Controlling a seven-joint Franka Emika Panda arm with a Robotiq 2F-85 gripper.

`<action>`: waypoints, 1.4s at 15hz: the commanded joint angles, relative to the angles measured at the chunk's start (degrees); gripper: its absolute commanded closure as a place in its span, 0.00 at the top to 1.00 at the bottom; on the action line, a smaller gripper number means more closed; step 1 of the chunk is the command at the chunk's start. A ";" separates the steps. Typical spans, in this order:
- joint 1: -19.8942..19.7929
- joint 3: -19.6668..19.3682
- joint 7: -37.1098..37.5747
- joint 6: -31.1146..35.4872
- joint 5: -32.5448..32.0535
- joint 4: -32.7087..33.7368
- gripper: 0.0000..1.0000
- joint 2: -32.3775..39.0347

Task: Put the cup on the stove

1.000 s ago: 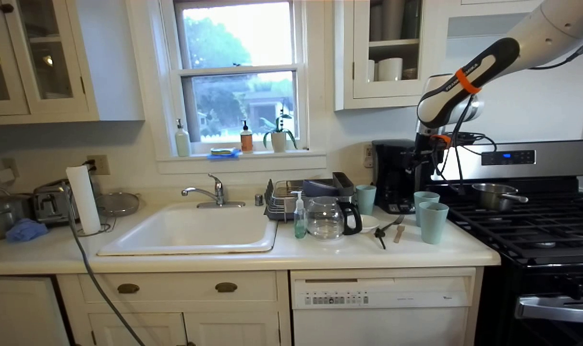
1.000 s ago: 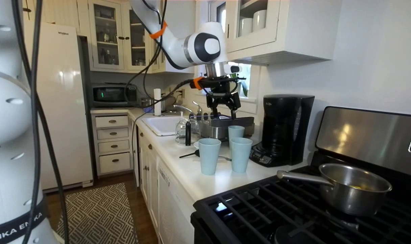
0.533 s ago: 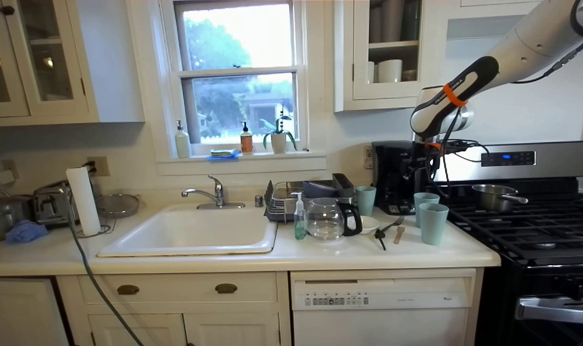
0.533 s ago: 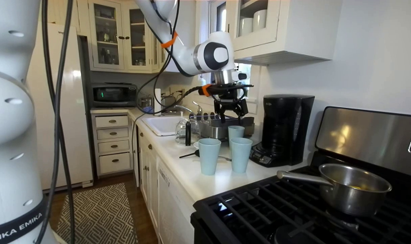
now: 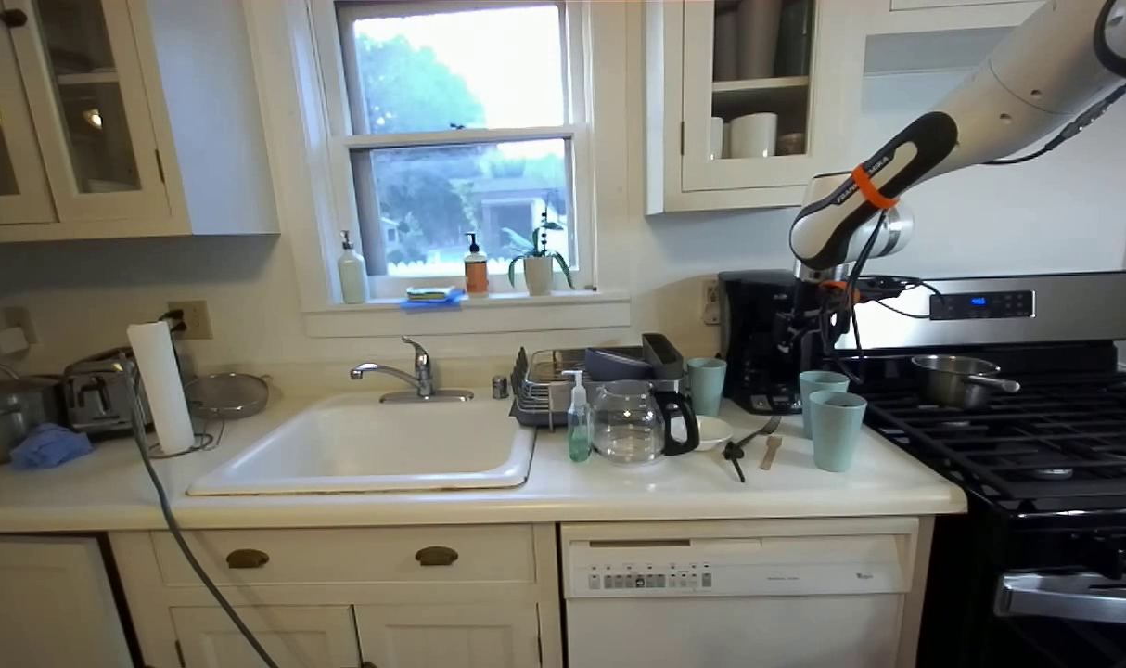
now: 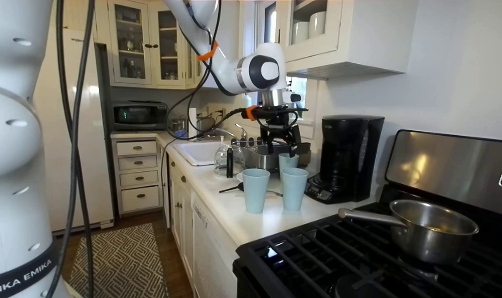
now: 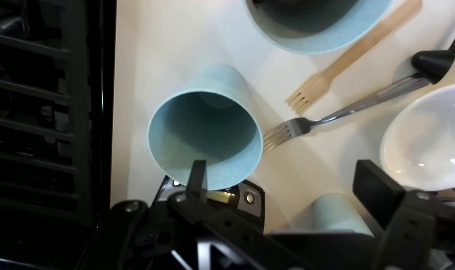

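Your gripper (image 6: pixel 281 153) hangs above the white counter (image 5: pixel 674 492) with its two fingers (image 7: pixel 375 191) wide apart. Three mint-green tumblers (image 6: pixel 256 192) stand upright on the counter; I can't tell which one your task means. Two are near the black gas stove (image 5: pixel 1017 468) and one is between the dish rack (image 5: pixel 531 408) and the coffee maker (image 6: pixel 350 161). A steel saucepan (image 6: pixel 435 244) sits on the stove.

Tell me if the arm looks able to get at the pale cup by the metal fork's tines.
Probably yes: the tool is open, and the cup stands with nothing else over its mouth, though a sideways shift seems needed.
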 commanded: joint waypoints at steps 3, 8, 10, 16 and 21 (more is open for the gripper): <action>-0.29 -0.08 1.64 0.63 2.42 2.34 1.00 4.45; -0.88 0.00 1.92 2.03 4.76 4.03 0.87 7.78; -1.00 -0.01 1.97 2.54 5.44 4.94 0.66 9.03; -1.44 -0.77 2.47 2.49 5.33 7.63 0.23 11.87; -1.31 -2.17 4.19 -1.13 4.49 8.97 0.00 11.16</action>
